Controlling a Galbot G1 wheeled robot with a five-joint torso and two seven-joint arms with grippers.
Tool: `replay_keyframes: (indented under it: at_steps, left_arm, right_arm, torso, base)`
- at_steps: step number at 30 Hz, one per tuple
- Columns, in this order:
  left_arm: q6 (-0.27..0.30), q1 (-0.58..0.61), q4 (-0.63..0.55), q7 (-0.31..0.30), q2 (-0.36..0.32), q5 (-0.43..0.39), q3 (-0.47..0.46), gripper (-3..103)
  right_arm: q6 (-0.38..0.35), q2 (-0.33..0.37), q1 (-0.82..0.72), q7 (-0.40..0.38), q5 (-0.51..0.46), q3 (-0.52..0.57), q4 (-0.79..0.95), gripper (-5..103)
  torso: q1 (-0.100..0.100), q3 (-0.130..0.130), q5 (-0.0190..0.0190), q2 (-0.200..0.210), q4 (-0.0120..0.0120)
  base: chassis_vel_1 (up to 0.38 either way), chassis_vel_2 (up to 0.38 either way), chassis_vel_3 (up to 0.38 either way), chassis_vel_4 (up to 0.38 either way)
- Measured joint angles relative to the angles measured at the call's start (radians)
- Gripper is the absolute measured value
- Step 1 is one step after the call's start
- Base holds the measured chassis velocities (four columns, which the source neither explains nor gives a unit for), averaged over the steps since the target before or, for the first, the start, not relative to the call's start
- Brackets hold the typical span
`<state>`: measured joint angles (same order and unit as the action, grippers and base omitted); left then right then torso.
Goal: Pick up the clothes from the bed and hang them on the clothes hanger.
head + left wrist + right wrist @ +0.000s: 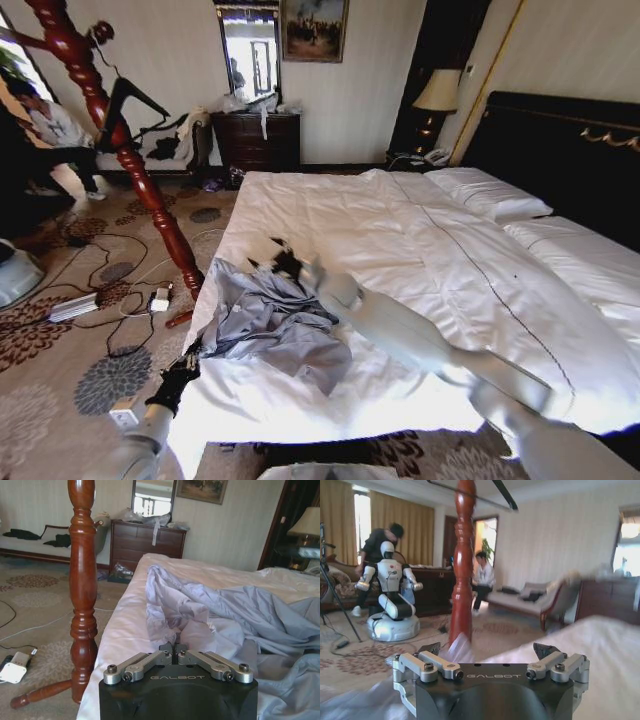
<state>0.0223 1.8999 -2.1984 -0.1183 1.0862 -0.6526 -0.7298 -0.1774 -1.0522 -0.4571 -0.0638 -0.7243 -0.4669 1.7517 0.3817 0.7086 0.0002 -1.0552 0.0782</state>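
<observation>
White duvet is filling the bed (pixel 470 250) across the centre and right of the frame, with the shirt (pixel 270 320) lying crumpled at its lower-left edge.

Left gripper (pixel 174 650), low left by the mattress edge, is sitting with jaws pressed together on the fabric's edge; right gripper (pixel 283 262) is hovering above the shirt's upper end, jaws spread. Pinching a firm fold near the collar, clear of the duvet, would likely lift it cleanly toward the coat stand (pixel 120 140), upper left.

A thin, wrinkled matt cloth shirt (pixel 272 322) lies at the foot edge of the bed's (pixel 560 330) smooth white duvet, beside a glossy turned wooden stand (pixel 82 580).
</observation>
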Motion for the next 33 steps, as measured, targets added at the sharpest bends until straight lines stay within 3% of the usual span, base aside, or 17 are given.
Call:
replay_keyframes:
  at_steps: [7,15,19,24,30,33]
  left_arm:
    - [0.0,0.014,-0.018,0.001,0.0,0.0,-0.012,0]
    - [0.0,0.02,-0.019,0.004,0.006,0.006,-0.012,0]
    - [-0.004,0.024,-0.014,0.008,0.009,0.016,-0.007,0]
    - [-0.009,0.021,-0.009,0.012,0.009,0.031,-0.004,0]
    - [-0.01,0.026,-0.012,0.013,0.008,0.028,-0.009,0]
    - [-0.011,0.024,-0.012,0.014,0.008,0.028,-0.003,0]
  right_arm:
    - [-0.017,0.036,-0.152,-0.017,-0.114,0.047,0.031,100]
    - [-0.047,0.05,-0.213,-0.015,-0.199,0.048,0.082,100]
    - [-0.07,-0.003,-0.208,-0.025,-0.258,0.049,0.06,100]
    - [-0.073,-0.154,-0.176,-0.034,-0.303,0.049,-0.091,100]
    - [-0.088,-0.203,-0.17,-0.05,-0.327,0.043,-0.153,100]
    - [-0.087,-0.228,-0.164,-0.068,-0.292,0.041,-0.161,100]
  torso:
    - [0.0,0.0,0.0002,0.0,-0.0002]
    - [0.0,0.0,-0.0002,0.0,-0.0002]
    - [0.0,0.0,-0.0004,0.0,-0.0002]
    - [0.0,0.0,-0.0002,0.0,-0.0007]
    - [0.0,0.0,-0.0004,0.0,-0.0002]
    - [0.0,0.0,-0.0003,0.0,-0.0001]
  base:
    - [0.0,0.0,0.0,0.0]
    - [0.0,0.0,0.0,0.0]
    - [0.0,0.0,0.0,0.0]
    - [0.0,0.0,0.0,0.0]
    - [0.0,0.0,0.0,0.0]
    - [0.0,0.0,0.0,0.0]
